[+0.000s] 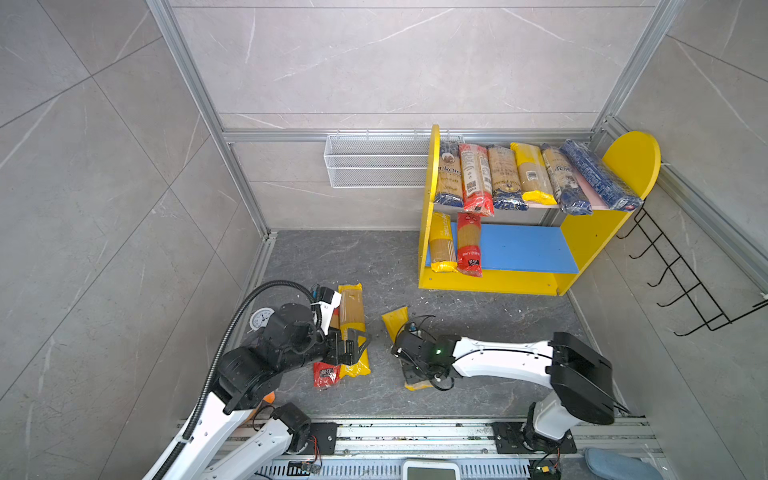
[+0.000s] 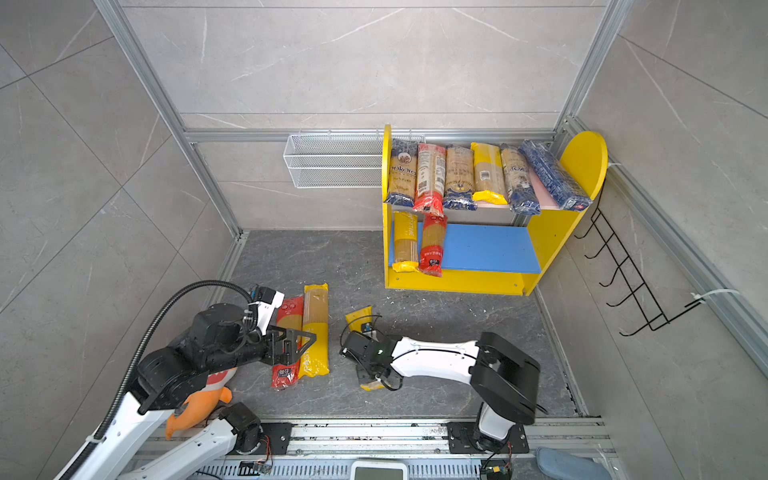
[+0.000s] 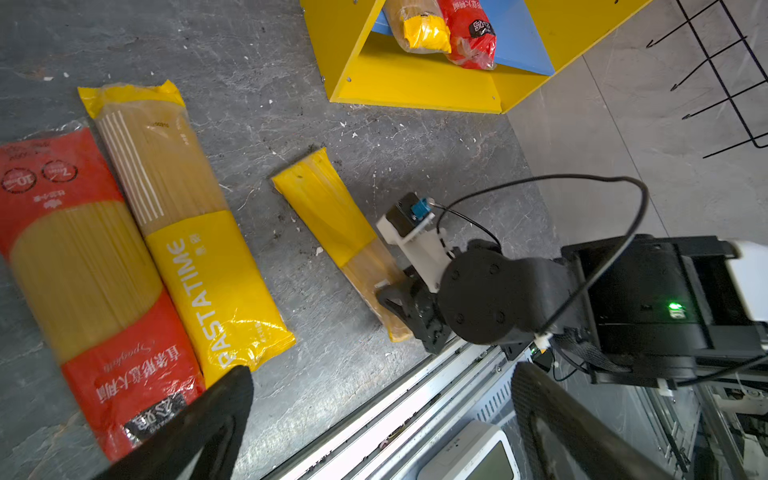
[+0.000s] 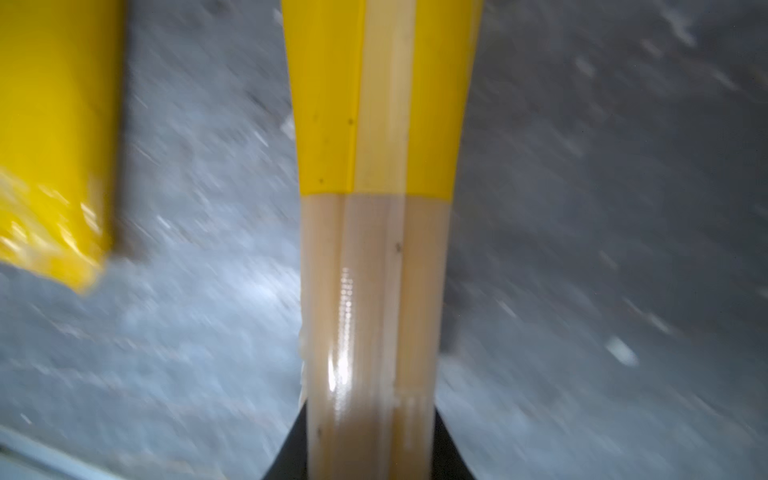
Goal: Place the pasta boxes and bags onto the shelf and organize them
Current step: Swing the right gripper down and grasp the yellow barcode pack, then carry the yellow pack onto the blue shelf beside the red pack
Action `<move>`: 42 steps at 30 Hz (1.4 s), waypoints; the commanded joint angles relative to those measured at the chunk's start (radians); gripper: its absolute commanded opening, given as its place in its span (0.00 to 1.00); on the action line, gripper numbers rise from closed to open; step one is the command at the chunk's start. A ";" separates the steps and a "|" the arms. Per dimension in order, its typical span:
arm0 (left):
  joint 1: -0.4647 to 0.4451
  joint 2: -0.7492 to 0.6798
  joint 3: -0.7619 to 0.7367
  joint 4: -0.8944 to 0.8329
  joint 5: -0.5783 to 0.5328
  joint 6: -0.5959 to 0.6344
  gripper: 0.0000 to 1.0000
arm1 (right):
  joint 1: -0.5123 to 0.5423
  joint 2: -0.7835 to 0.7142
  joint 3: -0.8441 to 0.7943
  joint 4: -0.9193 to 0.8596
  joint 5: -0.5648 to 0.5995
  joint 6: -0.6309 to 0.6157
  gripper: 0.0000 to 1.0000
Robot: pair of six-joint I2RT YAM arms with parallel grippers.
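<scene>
Starting left: grey marble-look tile walls (image 1: 374, 62) in an aluminium frame box in a dark grey stone floor (image 1: 478, 324) flecked with pale crumbs. The left gripper (image 2: 301, 345) hangs over two packs, its fingers spread wide with nothing between them. Under it the red pack (image 3: 83, 270) and the yellow PASTATIME pack (image 3: 199, 266) lie side by side, touching, flat on the floor. Near them to the right is the slim yellow pack (image 3: 328, 212), angled. The right gripper (image 4: 370, 432) is clamped on its clear end, a finger on each side; cannot tell if it's off the floor. A white wire basket (image 1: 374, 162) hangs on the back wall. Just right of that, the shelf (image 1: 490, 284) stands in the back right corner. Six packs sit in a row on the pink upper board and two at the left end of the blue lower board. A black hook rack (image 1: 681, 282) is on the right wall.
</scene>
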 commanded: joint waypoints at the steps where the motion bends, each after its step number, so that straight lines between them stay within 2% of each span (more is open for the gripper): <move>1: -0.001 0.075 0.062 0.107 0.057 0.070 1.00 | -0.011 -0.177 -0.014 -0.174 0.066 0.007 0.00; 8: -0.002 0.275 0.156 0.227 0.155 0.107 1.00 | -0.076 -0.405 0.013 -0.394 0.192 0.037 0.00; 17: -0.002 0.521 0.335 0.312 0.260 0.150 1.00 | -0.294 -0.582 0.107 -0.606 0.317 -0.029 0.00; 26: -0.001 0.724 0.525 0.333 0.322 0.203 1.00 | -0.502 -0.538 0.259 -0.599 0.358 -0.197 0.00; 34: 0.025 0.832 0.665 0.310 0.352 0.241 1.00 | -0.780 -0.417 0.370 -0.390 0.232 -0.360 0.00; 37: 0.045 0.860 0.715 0.296 0.357 0.253 1.00 | -0.846 -0.351 0.406 -0.300 0.168 -0.392 0.00; 42: 0.075 0.883 0.748 0.284 0.363 0.253 1.00 | -0.904 -0.224 0.467 -0.203 0.124 -0.446 0.00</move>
